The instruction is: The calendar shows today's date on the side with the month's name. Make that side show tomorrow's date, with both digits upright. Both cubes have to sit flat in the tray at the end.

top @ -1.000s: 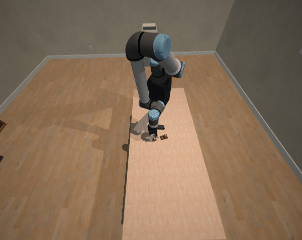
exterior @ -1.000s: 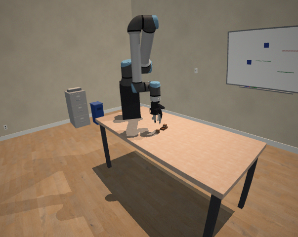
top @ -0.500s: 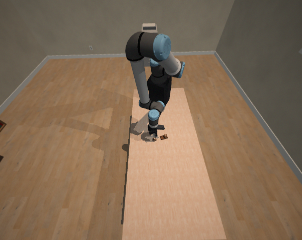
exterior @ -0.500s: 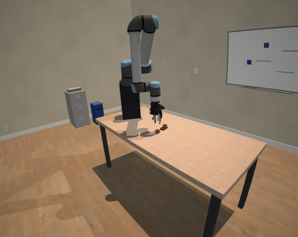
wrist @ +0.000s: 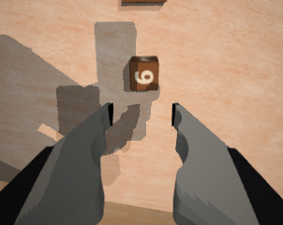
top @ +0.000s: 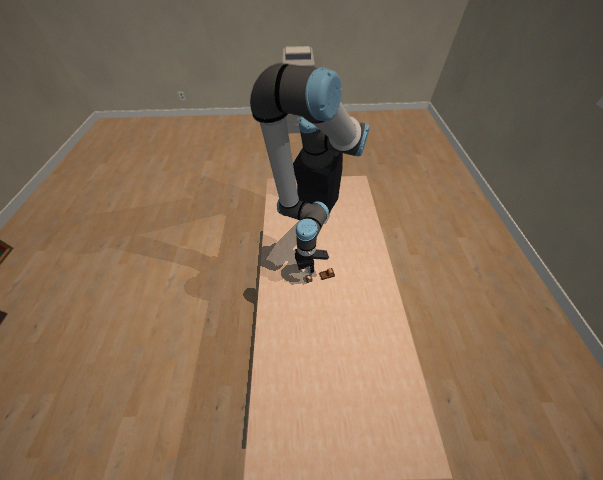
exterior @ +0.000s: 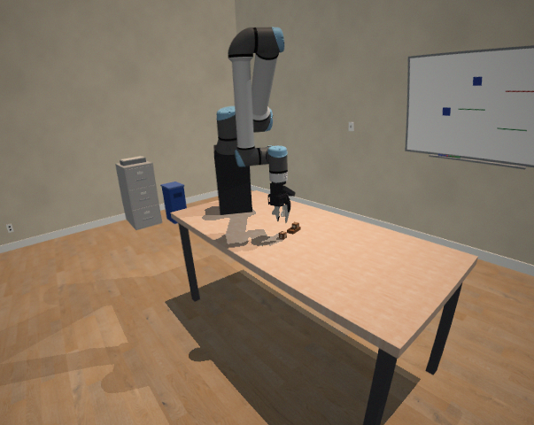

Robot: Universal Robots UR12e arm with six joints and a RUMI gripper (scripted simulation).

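A brown cube (wrist: 143, 74) lies alone on the table with a white 6 or 9 on its top face. It also shows in the top view (top: 308, 278) and the exterior view (exterior: 282, 235). The small brown calendar tray (top: 325, 273) stands just beside it, and in the exterior view (exterior: 295, 227) it seems to hold another cube; the digits are too small to read. Only the tray's edge (wrist: 142, 2) shows at the top of the wrist view. My gripper (wrist: 142, 104) hangs above the table, short of the loose cube. Its fingers are drawn in to a narrow gap with nothing between them.
The table's left edge (top: 257, 289) runs close to the cube. The arm's black base (exterior: 232, 182) stands at the table's far end. A grey filing cabinet (exterior: 137, 192) and a blue bin (exterior: 173, 197) stand on the floor behind.
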